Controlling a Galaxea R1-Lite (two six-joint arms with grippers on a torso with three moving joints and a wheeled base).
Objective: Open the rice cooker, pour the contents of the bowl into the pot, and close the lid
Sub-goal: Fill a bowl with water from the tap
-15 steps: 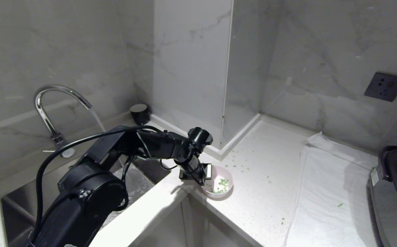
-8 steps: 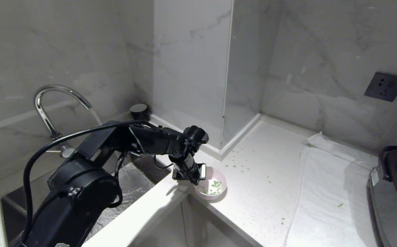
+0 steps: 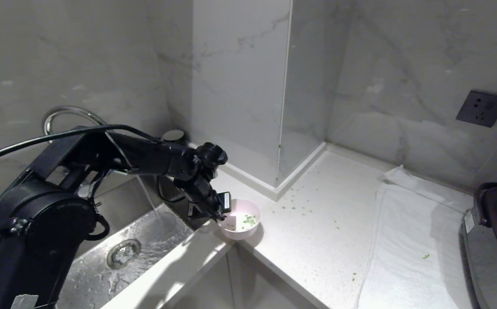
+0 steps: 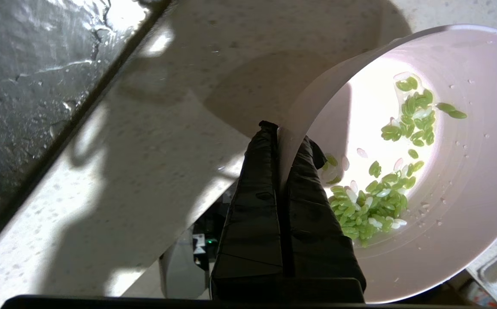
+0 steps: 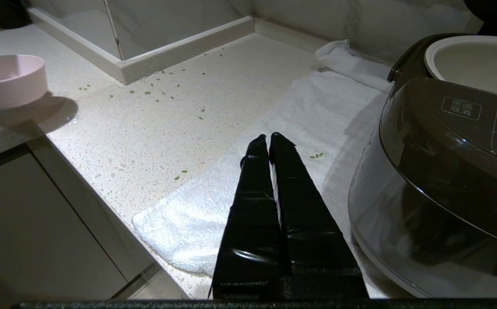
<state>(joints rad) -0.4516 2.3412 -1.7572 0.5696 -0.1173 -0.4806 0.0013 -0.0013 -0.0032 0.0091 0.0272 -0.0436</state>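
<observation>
bowl (image 3: 240,221): pink, holding green bits (image 3: 249,220); now at the counter (image 3: 317,223) corner beside the sink (image 3: 124,253), carried leftward from its spot a second ago. left gripper (image 3: 221,213): fingers pinched on the bowl's rim. faucet (image 3: 70,116): running. right gripper (image 5: 268,138): fingers pressed together, empty, over the towel (image 5: 240,180). rice cooker (image 5: 446,171): far right, lid up, pot (image 5: 476,64) exposed.
</observation>
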